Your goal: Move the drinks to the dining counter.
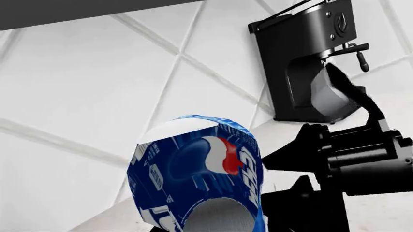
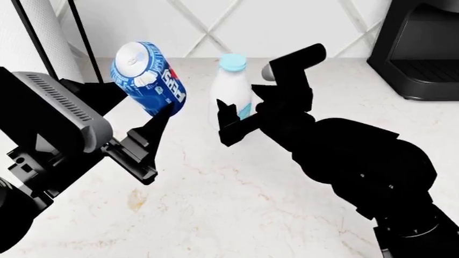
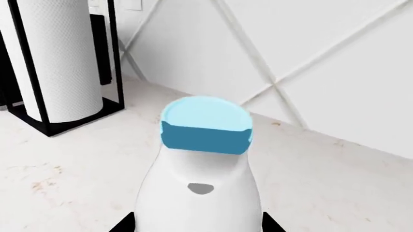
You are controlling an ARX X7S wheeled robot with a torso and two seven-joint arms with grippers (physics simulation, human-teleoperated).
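The blue Pepsi can [image 2: 147,78] hangs tilted in the air above the marbled counter [image 2: 237,199], with my left gripper [image 2: 133,105] shut on it. In the left wrist view the can [image 1: 200,179] fills the lower middle, silver end toward the camera. The white milk bottle [image 2: 233,86] with its light-blue cap [image 3: 205,125] stands upright to the can's right. My right gripper [image 3: 198,224] is shut on its body, black fingertips [image 3: 125,224] pressed against both sides. The bottle's base is hidden behind that gripper. The dining counter is out of view.
A black coffee machine [image 2: 423,48] stands at the back right against the white tiled wall. A paper towel roll in a black frame [image 2: 47,37] stands at the back left. My right arm [image 1: 361,159] reaches in close beside the can.
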